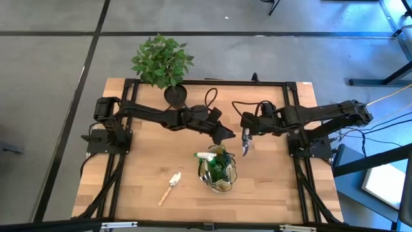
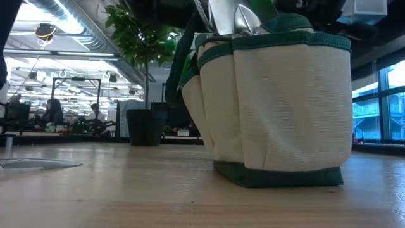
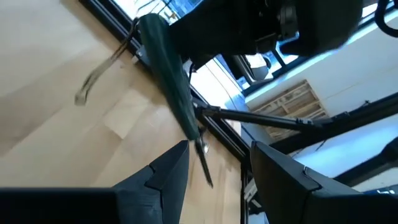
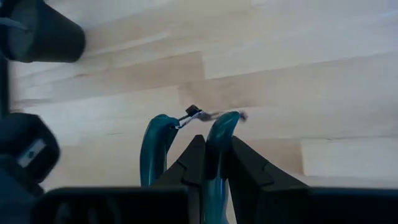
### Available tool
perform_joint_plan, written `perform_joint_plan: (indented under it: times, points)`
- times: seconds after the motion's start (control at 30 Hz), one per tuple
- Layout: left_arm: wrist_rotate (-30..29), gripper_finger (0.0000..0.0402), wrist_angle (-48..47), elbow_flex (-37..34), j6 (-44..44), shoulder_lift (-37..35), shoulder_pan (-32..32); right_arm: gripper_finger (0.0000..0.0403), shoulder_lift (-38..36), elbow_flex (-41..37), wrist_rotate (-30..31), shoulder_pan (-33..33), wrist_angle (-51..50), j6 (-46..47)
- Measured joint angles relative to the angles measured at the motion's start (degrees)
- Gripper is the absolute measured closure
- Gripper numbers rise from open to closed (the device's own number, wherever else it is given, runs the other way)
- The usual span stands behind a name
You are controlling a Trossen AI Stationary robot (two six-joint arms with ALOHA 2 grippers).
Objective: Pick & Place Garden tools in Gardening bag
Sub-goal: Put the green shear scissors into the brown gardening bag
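Right gripper (image 1: 246, 133): above the table, at about 1 o'clock from the gardening bag, clamped tight on one teal handle of the pruners (image 1: 246, 143); in the right wrist view its two dark fingers (image 4: 193, 163) squeeze that handle.
Pruners: hang off the table from the right gripper, blades pointing toward 6 o'clock in the high view; the second teal handle (image 4: 154, 149) stands free beside the gripped one.
Left gripper (image 1: 226, 135): in the air near table centre, at 12 o'clock from the bag and just beside the right gripper; its fingers (image 3: 163, 177) stand apart with nothing between them.
Gardening bag (image 1: 217, 170): upright on the wooden table (image 1: 148, 167), toward the 6 o'clock edge, slightly right of centre; a spray bottle (image 1: 207, 156) with a white trigger and metal tool heads (image 2: 243, 19) stick out of it.
Trowel (image 1: 170, 187): wooden-handled, flat on the table at 8 o'clock from the bag, well apart from it.
Potted plant (image 1: 163, 63): at the table's 12 o'clock edge.
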Motion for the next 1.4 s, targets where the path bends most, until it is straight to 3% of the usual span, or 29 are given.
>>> perform_joint_plan:
  times: [0.27, 0.4, 0.7, 1.03, 1.4]
  points:
    - [-3.4, 0.0235, -5.3, 3.2, 3.3, 0.4, 0.6, 0.0363, 0.3, 0.0, 0.2, -2.3, 6.7, -4.5]
    - [-5.7, 0.0235, -11.3, 5.9, 6.0, 0.5, 0.7, 0.0363, 0.3, 0.0, 0.2, -2.8, 7.1, -4.9]
    - [-9.5, 0.0235, -15.3, 8.7, 7.3, 0.4, 0.3, 0.0363, 0.3, 0.0, 0.8, -3.0, 7.4, -5.5]
    - [-4.3, 0.0235, -12.7, 8.6, 1.1, 5.4, 1.7, 0.0363, 0.3, -0.1, 1.0, -3.2, 8.7, -7.1]
    - [-6.6, 0.0235, -11.4, 11.0, 3.9, 6.3, 1.2, 0.0363, 0.3, -0.1, 0.9, -3.3, 10.7, -8.2]
